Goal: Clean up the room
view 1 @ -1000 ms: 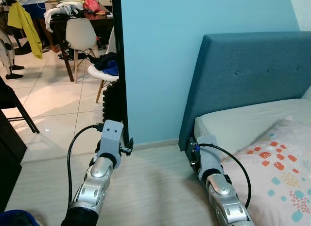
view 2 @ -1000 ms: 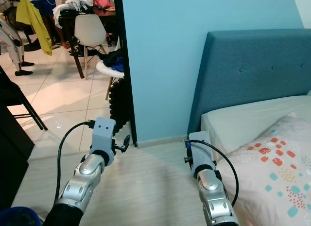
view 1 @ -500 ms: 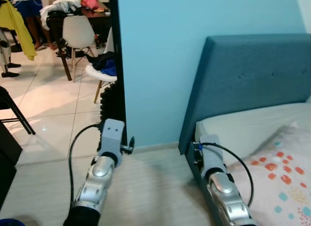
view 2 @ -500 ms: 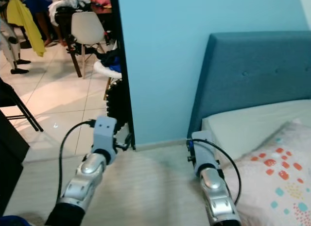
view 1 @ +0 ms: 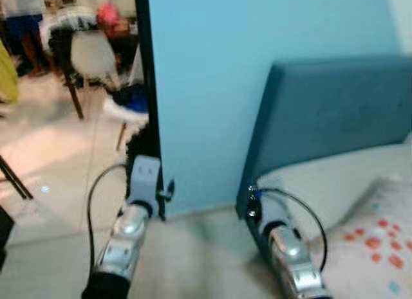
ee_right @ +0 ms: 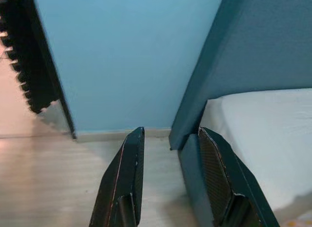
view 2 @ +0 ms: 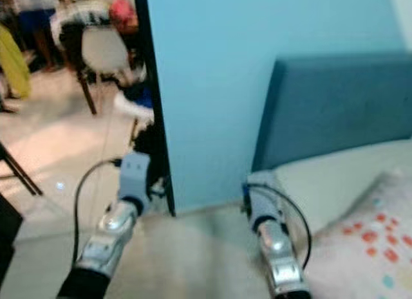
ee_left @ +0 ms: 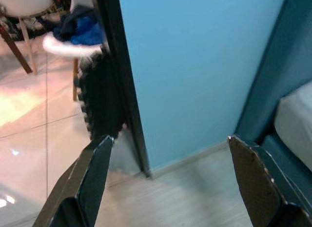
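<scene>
Clothes (view 1: 132, 97) are the likeliest thing to tidy here: a dark and blue heap on the seat of one white chair (view 1: 123, 111), out through the doorway on the tiled floor and well apart from both grippers. They look soft and light, so I judge a pinch anywhere in the bunched middle would lift them, though a trailing sleeve could snag on the chair. A second white chair (view 1: 88, 53) stands farther back beside a dark surface (view 2: 67, 30) piled with more laundry; the blur hides how many pieces. At the far left hangs one yellow garment (view 2: 14, 69).

The left gripper (ee_left: 168, 180) is near the black door frame (ee_left: 117, 80), fingers spread wide and empty. Past the blue wall (view 1: 206, 87) the right gripper (ee_right: 168, 180) sits well short of the bed's teal headboard (view 1: 335, 119), fingers parted narrowly, holding nothing. One patterned pillow (view 1: 373, 238) lies on the bed.
</scene>
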Robot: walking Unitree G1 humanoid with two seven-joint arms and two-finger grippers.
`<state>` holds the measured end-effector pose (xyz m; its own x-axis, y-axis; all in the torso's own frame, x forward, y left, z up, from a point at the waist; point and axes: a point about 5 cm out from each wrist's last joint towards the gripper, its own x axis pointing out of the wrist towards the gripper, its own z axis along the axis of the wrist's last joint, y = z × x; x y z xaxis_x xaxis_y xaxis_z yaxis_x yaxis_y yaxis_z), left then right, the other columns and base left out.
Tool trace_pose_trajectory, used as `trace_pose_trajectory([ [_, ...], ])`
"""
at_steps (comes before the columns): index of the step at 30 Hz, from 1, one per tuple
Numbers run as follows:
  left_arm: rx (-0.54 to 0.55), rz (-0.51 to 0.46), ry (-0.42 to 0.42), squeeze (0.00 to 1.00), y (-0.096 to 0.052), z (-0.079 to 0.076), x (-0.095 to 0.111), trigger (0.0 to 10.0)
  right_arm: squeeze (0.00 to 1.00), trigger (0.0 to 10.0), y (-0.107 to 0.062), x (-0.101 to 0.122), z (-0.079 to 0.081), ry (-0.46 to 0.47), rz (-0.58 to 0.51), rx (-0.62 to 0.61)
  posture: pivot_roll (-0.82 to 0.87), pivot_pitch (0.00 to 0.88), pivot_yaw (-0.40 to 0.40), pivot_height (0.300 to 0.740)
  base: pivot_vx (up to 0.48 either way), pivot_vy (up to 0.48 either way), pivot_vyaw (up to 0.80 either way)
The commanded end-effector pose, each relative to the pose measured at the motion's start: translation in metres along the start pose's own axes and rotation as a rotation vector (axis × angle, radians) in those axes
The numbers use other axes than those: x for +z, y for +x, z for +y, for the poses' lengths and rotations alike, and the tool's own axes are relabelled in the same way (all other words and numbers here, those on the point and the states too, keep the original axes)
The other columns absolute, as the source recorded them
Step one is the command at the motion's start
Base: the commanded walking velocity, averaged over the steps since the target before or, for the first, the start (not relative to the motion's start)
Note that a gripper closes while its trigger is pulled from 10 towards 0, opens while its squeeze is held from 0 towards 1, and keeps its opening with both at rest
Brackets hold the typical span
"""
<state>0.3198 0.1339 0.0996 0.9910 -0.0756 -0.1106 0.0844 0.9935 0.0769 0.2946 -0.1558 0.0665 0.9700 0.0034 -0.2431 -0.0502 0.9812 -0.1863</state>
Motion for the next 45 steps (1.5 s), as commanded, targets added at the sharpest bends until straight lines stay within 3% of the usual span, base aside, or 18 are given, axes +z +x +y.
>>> trace_pose_trajectory([
  [1, -0.023, 0.013, -0.004, 0.00, 0.000, -0.005, -0.003, 10.0, 0.00, 10.0, 0.000, -0.002, -0.007, -0.005, 0.005, -0.023, -0.02, 0.000, -0.025, 0.740, 0.345, 0.000, 0.00],
  [20, -0.057, 0.007, 0.008, 0.00, 0.005, -0.011, 0.000, 10.0, 0.00, 10.0, -0.002, -0.003, -0.013, 0.001, 0.000, -0.067, -0.03, 0.000, -0.009, 0.740, 0.339, 0.000, 0.00],
  [27, -0.070, 0.002, 0.019, 0.00, 0.003, -0.014, -0.001, 10.0, 0.00, 10.0, -0.002, -0.006, -0.016, 0.028, 0.024, -0.103, -0.03, 0.000, -0.014, 0.740, 0.000, 0.000, 0.00],
  [45, -0.055, -0.018, 0.051, 0.00, 0.001, -0.007, -0.004, 10.0, 0.00, 10.0, -0.003, -0.009, -0.026, 0.058, 0.032, -0.164, -0.03, 0.000, -0.012, 0.740, 0.000, 0.000, -0.79],
])
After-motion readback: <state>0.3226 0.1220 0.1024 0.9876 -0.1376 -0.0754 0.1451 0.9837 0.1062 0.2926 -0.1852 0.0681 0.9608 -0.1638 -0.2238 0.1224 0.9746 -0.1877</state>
